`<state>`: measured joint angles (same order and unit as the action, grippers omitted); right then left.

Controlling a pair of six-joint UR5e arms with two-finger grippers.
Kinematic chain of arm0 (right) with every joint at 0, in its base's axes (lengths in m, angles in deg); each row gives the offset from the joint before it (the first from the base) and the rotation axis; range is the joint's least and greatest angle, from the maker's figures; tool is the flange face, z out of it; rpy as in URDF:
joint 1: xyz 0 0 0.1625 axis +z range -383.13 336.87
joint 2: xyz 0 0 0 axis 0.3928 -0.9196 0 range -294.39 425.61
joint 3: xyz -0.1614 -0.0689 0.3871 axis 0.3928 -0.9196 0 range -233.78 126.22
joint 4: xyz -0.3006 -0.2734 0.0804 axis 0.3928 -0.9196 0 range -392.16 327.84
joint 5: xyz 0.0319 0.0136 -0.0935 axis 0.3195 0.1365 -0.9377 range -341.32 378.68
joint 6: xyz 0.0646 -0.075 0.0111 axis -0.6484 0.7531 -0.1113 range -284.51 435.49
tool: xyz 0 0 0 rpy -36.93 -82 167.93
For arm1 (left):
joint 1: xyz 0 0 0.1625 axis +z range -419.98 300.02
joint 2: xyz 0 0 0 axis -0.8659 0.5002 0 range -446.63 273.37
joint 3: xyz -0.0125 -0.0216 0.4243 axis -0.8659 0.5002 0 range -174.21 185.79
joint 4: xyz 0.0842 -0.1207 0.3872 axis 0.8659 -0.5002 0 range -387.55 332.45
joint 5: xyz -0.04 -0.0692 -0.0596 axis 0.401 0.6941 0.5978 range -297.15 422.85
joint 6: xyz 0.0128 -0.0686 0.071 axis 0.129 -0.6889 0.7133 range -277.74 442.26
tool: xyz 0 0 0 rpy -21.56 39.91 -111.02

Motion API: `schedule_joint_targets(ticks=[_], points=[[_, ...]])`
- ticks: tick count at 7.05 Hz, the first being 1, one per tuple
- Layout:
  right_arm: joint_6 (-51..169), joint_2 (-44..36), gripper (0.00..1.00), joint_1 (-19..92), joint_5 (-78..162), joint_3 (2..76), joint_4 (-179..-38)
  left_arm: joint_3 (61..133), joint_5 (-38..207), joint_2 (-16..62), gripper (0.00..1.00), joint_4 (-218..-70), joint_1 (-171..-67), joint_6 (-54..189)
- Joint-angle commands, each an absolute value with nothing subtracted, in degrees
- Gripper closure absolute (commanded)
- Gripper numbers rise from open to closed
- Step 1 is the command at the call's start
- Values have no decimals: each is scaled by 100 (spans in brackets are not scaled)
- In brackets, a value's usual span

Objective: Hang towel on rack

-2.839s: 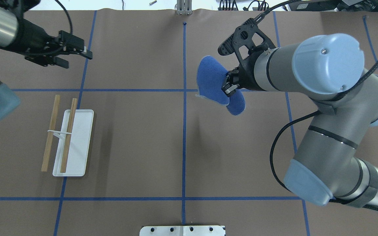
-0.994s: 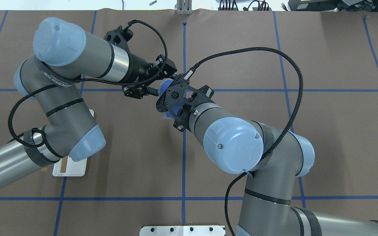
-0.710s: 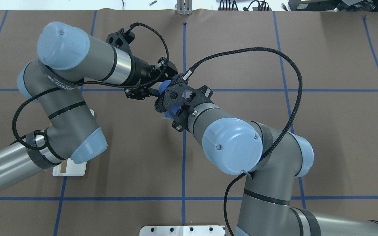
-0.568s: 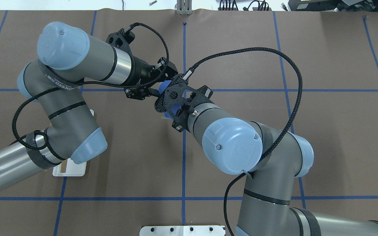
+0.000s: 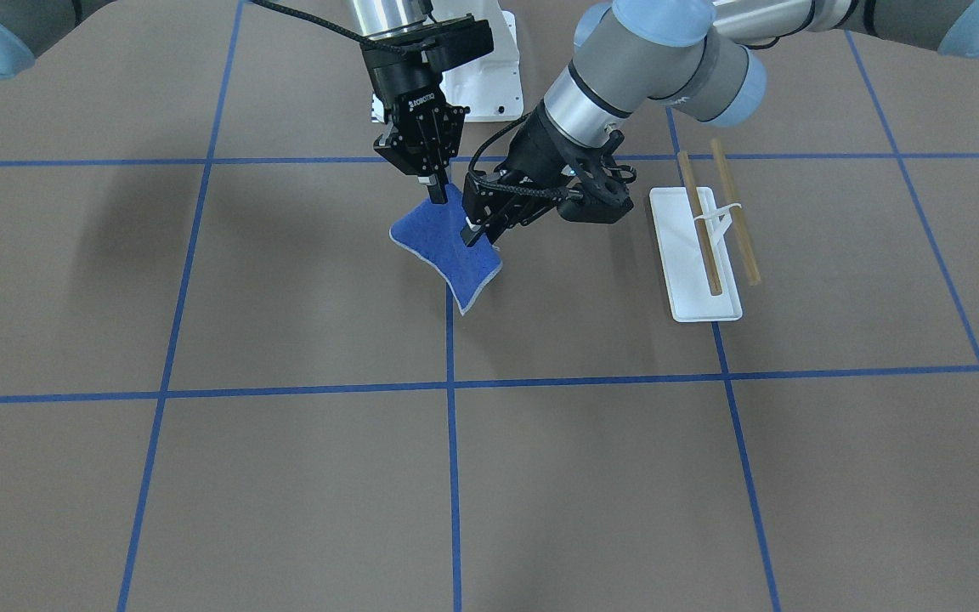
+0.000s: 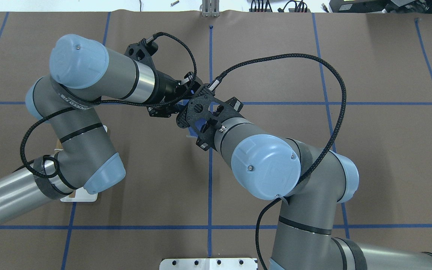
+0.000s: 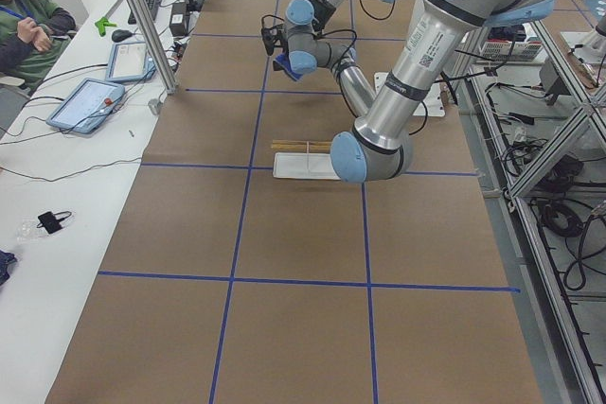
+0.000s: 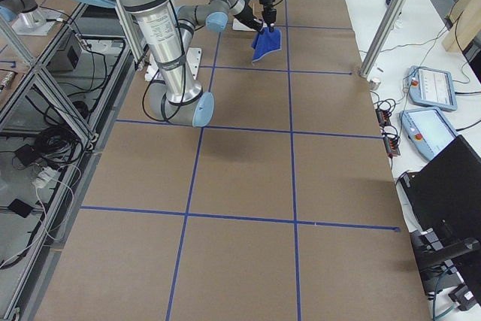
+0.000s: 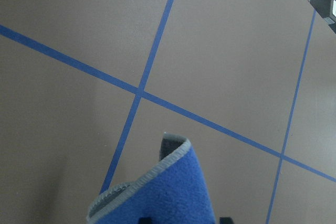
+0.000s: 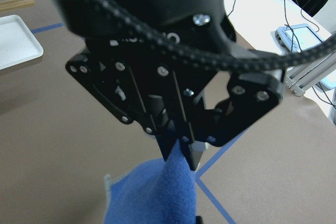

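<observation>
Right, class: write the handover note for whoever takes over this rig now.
Right gripper: shut on the towel at its top corner, held up over the table.
Left gripper: fingers still part open, closing on the towel's edge beside it.
Rack: bare, on the robot's left side.
Done: towel lifted, right gripper on it.
Left: right releases; left drapes towel over the dowels.

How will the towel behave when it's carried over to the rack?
Probably floppy: the towel hangs in folds from the right gripper, the left still closing on it. Likely light, since a fingertip pinch holds it. It should drape over the rack dowels.
</observation>
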<state>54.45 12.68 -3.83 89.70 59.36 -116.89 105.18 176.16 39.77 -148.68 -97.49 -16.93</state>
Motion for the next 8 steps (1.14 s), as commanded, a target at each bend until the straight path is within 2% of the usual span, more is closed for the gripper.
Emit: schedule_joint_targets(ticks=[1, 3, 4, 5, 6, 8], points=[[5448, 1226, 100, -415, 8970, 5943, -11689, 10537, 17615, 3949, 100, -14875, -9751, -1688], [5448, 1217, 100, -424, 8970, 5943, -11680, 10555, 17606, 3940, 100, -14875, -9751, -1688], [5431, 1235, 85, -424, 8979, 5960, -11663, 10555, 17606, 3940, 100, -14875, -9751, -1688], [5239, 1226, 37, -415, 8988, 5986, -11628, 10564, 17606, 3932, 100, -14875, -9751, -1688], [4550, 1226, 1, -415, 9005, 6004, -11627, 10581, 17606, 3932, 100, -14867, -9751, -1688], [4307, 1200, 0, 161, 9729, 6004, -11680, 10651, 17606, 3914, 100, -14858, -9804, -1593]])
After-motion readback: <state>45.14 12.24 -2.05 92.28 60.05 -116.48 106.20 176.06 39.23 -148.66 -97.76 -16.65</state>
